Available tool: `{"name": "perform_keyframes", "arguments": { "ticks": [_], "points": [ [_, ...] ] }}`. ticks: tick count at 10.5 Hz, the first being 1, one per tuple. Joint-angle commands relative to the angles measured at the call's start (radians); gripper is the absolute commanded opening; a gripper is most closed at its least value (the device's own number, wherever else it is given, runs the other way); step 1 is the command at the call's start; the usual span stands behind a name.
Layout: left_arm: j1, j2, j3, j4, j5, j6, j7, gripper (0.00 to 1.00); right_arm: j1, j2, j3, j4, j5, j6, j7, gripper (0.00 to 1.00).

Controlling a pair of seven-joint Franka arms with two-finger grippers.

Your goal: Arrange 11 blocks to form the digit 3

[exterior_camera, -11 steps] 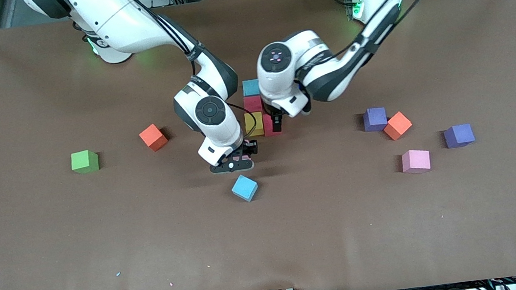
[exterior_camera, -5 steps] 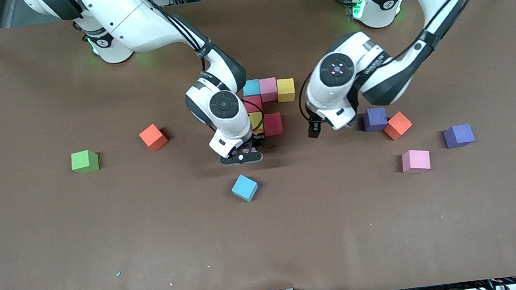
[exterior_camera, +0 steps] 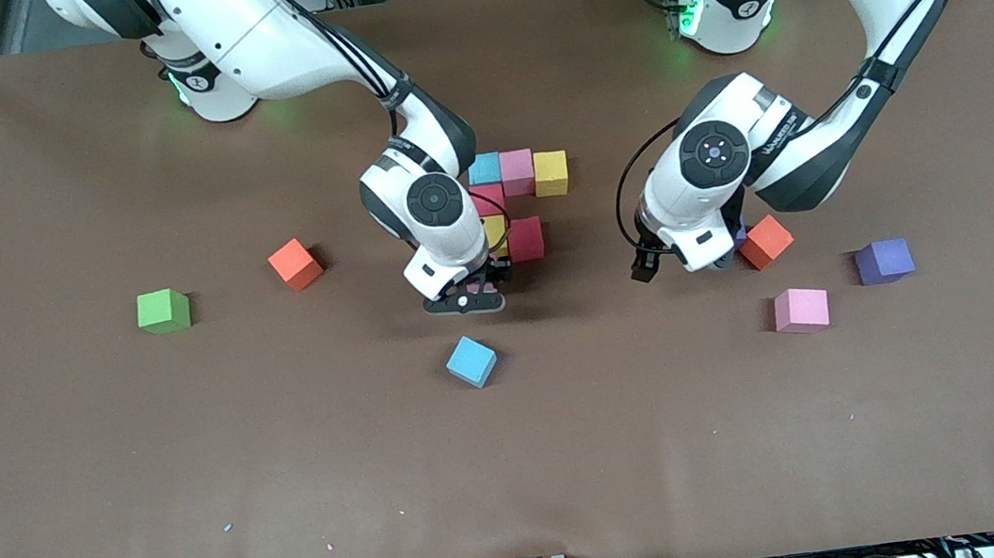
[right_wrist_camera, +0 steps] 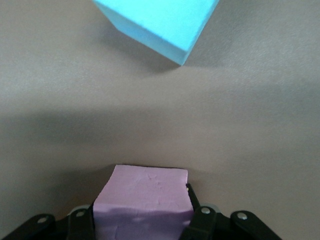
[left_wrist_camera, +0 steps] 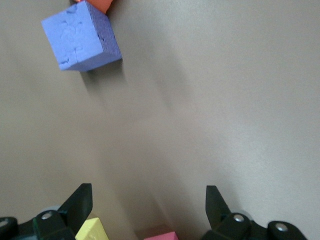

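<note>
Currently the right gripper (exterior_camera: 467,300) clamps a pink block (right_wrist_camera: 142,200) just above the table beside the half-built digit 3 (exterior_camera: 515,206), near a loose cyan block (exterior_camera: 471,361), while the left gripper (left_wrist_camera: 147,212) hangs wide, holding nothing, near a purple block (left_wrist_camera: 80,36).
</note>
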Motion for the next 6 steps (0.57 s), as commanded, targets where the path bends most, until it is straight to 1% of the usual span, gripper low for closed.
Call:
{"name": "perform_keyframes", "arguments": {
  "ticks": [1, 2, 3, 4, 5, 6],
  "points": [
    [0.044, -0.033, -0.012, -0.009, 0.015, -0.050, 0.082, 1.00, 0.021, 0.040, 0.006, 0.065, 0.001, -0.007, 0.029, 0.00],
    [0.070, -0.045, -0.013, -0.011, 0.013, -0.058, 0.112, 1.00, 0.021, 0.041, 0.006, 0.068, 0.000, -0.007, 0.023, 0.00],
    [0.072, -0.050, -0.015, -0.015, 0.013, -0.069, 0.139, 1.00, 0.022, 0.041, 0.010, 0.068, -0.009, -0.007, 0.015, 0.00],
    [0.077, -0.055, -0.001, -0.015, 0.010, -0.083, 0.190, 1.00, 0.024, 0.043, 0.009, 0.068, -0.011, -0.008, -0.014, 0.00],
    [0.058, -0.087, 0.067, -0.011, 0.000, -0.096, 0.242, 1.00, 0.024, 0.043, 0.010, 0.067, -0.008, -0.008, -0.061, 0.00],
    [-0.006, -0.129, 0.153, -0.011, -0.014, -0.097, 0.309, 1.00, 0.024, 0.043, 0.010, 0.068, -0.008, -0.008, -0.071, 0.00]
  ]
}}
